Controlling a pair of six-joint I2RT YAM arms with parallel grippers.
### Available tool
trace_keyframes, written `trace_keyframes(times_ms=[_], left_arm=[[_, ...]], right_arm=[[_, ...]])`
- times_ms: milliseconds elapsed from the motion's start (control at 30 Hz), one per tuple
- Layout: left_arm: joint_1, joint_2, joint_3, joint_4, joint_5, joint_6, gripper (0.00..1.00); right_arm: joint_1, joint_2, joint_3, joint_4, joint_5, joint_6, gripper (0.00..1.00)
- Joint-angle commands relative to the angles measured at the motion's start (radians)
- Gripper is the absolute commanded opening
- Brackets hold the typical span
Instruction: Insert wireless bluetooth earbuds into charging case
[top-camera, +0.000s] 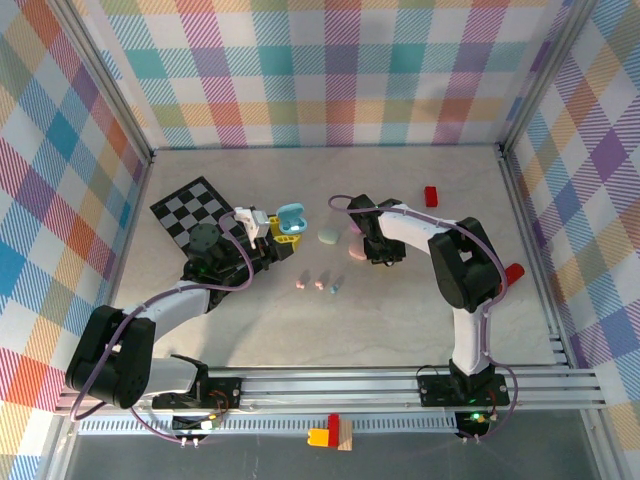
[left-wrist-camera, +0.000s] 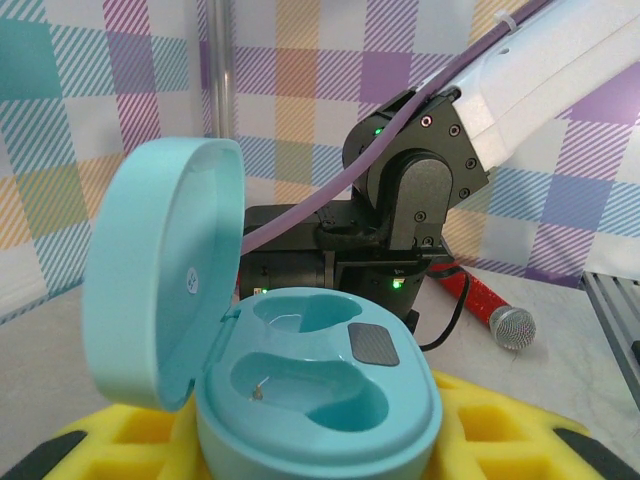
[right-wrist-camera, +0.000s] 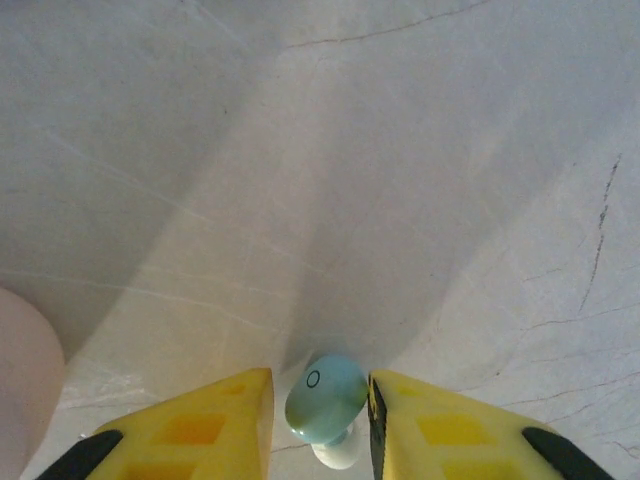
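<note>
While your left gripper (top-camera: 287, 233) pinches the open teal case (left-wrist-camera: 310, 380), your right gripper (right-wrist-camera: 320, 378) sits around a blue earbud (right-wrist-camera: 325, 400); I can't tell if it squeezes.

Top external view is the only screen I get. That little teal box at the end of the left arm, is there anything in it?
Observer: No. The left wrist camera looks straight into the teal charging case. Its lid is up and both wells are empty.
Operator: Is the arm holding it?
Observer: Yes, the left tool is shut on it, with yellow fingers either side of its base.
Operator: And the right arm, bent over the table?
Observer: The right tool straddles a light blue earbud lying on the table. I cannot tell whether it is pinching the earbud.
</note>
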Motion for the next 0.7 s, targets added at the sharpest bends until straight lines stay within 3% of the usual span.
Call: trace_keyframes(times_ms=[0,667], left_arm=[[0.009,0.008,-0.004,0.051,0.027,-0.011,0.38],[0.009,0.013,0.002,0.062,0.033,-0.015,0.38]], right_arm=[[0.007,0.002,0.007,0.003,-0.012,0.001,0.28],[0.027,0.049,0.069,-0.108,0.071,0.007,0.28]])
